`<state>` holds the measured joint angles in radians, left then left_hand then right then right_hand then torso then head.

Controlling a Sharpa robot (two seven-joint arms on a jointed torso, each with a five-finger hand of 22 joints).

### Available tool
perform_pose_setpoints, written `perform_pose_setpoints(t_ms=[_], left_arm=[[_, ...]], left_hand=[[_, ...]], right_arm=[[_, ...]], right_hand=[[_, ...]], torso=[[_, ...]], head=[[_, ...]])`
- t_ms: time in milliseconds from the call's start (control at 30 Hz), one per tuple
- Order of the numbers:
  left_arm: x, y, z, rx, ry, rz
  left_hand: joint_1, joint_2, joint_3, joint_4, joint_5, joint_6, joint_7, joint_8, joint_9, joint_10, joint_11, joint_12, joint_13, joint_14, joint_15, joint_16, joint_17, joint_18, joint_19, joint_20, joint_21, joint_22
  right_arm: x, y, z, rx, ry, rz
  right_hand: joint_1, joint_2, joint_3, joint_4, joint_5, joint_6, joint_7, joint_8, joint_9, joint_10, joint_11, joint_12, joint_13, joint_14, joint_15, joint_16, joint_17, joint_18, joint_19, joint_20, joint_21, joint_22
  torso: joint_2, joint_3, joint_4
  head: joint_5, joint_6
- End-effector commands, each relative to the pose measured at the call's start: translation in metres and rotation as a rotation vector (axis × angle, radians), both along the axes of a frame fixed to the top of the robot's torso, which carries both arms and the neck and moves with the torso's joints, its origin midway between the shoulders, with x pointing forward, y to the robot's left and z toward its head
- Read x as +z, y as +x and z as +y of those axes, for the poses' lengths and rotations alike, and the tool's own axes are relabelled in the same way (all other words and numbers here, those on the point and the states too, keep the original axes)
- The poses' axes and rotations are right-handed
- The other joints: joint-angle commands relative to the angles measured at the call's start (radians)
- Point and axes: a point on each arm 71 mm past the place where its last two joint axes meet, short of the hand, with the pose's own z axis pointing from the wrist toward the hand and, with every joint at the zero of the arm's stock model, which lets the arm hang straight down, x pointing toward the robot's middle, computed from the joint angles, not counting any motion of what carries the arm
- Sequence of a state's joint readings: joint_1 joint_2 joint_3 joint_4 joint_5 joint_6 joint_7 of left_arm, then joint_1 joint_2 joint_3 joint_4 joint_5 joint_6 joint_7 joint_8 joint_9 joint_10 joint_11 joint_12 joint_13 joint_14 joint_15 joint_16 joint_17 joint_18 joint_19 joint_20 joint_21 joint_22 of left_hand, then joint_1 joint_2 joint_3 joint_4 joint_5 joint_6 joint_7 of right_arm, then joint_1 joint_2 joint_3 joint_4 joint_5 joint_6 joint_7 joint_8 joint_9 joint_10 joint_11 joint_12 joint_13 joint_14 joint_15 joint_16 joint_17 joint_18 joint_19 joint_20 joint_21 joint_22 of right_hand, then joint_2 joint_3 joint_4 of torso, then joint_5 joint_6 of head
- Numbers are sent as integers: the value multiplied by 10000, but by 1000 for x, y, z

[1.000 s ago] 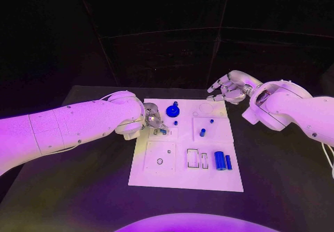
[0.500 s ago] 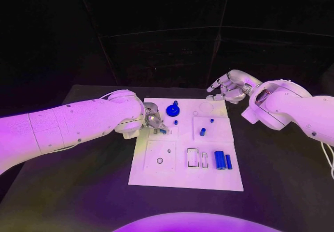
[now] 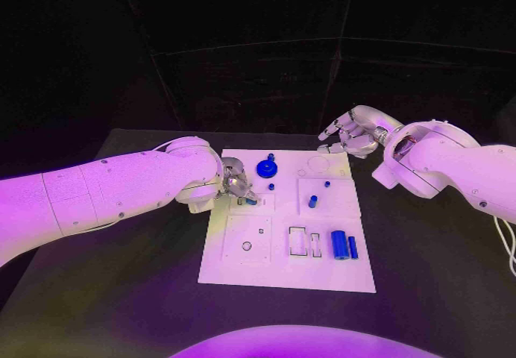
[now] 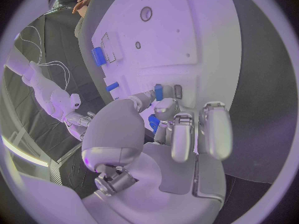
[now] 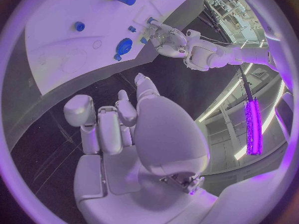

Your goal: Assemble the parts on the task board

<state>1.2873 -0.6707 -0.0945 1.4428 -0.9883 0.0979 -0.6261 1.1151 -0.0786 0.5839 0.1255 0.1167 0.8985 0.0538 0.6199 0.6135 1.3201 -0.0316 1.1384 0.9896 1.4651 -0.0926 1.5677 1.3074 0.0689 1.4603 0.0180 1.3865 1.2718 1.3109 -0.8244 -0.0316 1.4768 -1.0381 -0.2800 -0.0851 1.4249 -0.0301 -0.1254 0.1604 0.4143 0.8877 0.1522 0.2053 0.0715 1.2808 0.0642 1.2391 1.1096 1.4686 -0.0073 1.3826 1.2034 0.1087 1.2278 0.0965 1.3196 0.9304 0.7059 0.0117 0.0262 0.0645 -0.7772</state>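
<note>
Board [image 3: 288,265] lay flat at centre frame in the head view, long side running away from the camera. On it: round blue disc [image 3: 267,171] near the top edge with a small peg [image 3: 271,157] just above, a short pin [image 3: 313,201] centre right, a fat cylinder [image 3: 338,246] and a thin bar [image 3: 353,248] side by side lower right, next to two rectangular slots. A round hole sat in the lower-left panel.

Left hand [image 3: 238,185] was over the board's upper-left area, fingers curled down around a small blue part [image 4: 159,91] pinched at the fingertips; the wrist view showed another blue piece [image 4: 153,122] tucked under the fingers.

Right hand [image 3: 350,136] hovered off the board's top-right corner, above the table, fingers apart and loosely bent, nothing in it.

Table [image 3: 129,298] was black and matte, board close to its far edge. Behind it the room was dark, with black panelled walls across the top of the frame. Right wrist view showed a bright light strip [image 5: 252,124] and ceiling structure.
</note>
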Motion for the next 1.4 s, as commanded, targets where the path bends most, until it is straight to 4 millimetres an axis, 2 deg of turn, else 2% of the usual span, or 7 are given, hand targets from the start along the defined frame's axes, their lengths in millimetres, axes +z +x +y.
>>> perform_pose_setpoints(t_ms=[33, 267, 533, 733, 1033, 1400], left_arm=[[-3, -1, 2, -110, 271, 170], [-3, 1, 1, -144, 310, 233], [-3, 3, -5, -201, 345, 355], [-3, 5, -7, -244, 419, 439], [-3, 7, -9, -235, 416, 422], [-3, 8, -10, -285, 468, 472]], left_hand=[[-11, 48, 1709, -1683, 32, 16, -85, 55, -2, 8, 8, -54, -10, 1057, 14, 31, 2634, -70, 80, -1, 19, 1], [-91, 12, 1712, -1680, 28, 43, -91, 75, 15, 38, 8, -45, -7, 1057, 17, 31, 2634, -74, 87, 0, 29, 23], [-513, -44, 1506, -1484, -6, 164, -150, 86, 29, 196, -28, 196, 291, 1057, -7, 31, 2634, -77, 94, -10, 34, 53], [-976, -118, 1102, -1222, -30, 318, -211, 39, -9, 221, -72, 259, 345, 1057, -44, 31, 2634, -86, 114, -39, 55, 111], [-1294, -139, 547, -997, -53, 527, -260, 18, -41, 297, -112, 392, 490, 1057, -79, 31, 2634, -111, 160, -76, 122, 238], [-1593, -25, -506, -602, -57, 790, -327, -16, -79, 415, -166, 578, 708, 1057, -121, 31, 2634, -144, 222, -113, 216, 419]], right_arm=[[1, 0, 1, 97, 24, 9], [1, 0, 2, 97, 21, 18], [1, 0, 2, 96, 15, 29], [1, 0, 2, 96, 8, 41], [1, -1, 3, 160, 33, 15], [1, -1, 3, 169, 31, 18]], right_hand=[[-109, 7, -44, 0, 66, -36, -14, 32, -10, -41, -12, -29, -2, 263, -59, -33, -13, 131, -42, -5, -50, -9], [-107, 13, -43, 3, 88, -39, -15, 38, -10, -43, -13, -28, -4, 262, -59, -38, -19, 132, -43, -6, -56, -17], [-107, 13, -43, 3, 88, -39, -15, 38, -10, -43, -13, -28, -4, 262, -59, -38, -19, 132, -43, -6, -56, -17], [-107, 13, -43, 3, 88, -39, -15, 38, -10, -43, -13, -28, -4, 262, -59, -38, -19, 132, -43, -6, -56, -17], [-107, 13, -43, 3, 88, -39, -15, 38, -10, -43, -13, -28, -4, 262, -59, -38, -19, 132, -43, -6, -56, -17], [-107, 13, -43, 3, 88, -39, -15, 38, -10, -43, -13, -28, -4, 262, -59, -38, -19, 132, -43, -6, -56, -17]], torso=[[-2, -2, 1], [1, 7, 4], [-3, 3, -10], [-5, 7, -5], [-2, 3, 3], [-8, 4, 6]], head=[[-11, -10], [-10, -44], [2, -63], [-17, -93], [-34, -113], [-43, -149]])
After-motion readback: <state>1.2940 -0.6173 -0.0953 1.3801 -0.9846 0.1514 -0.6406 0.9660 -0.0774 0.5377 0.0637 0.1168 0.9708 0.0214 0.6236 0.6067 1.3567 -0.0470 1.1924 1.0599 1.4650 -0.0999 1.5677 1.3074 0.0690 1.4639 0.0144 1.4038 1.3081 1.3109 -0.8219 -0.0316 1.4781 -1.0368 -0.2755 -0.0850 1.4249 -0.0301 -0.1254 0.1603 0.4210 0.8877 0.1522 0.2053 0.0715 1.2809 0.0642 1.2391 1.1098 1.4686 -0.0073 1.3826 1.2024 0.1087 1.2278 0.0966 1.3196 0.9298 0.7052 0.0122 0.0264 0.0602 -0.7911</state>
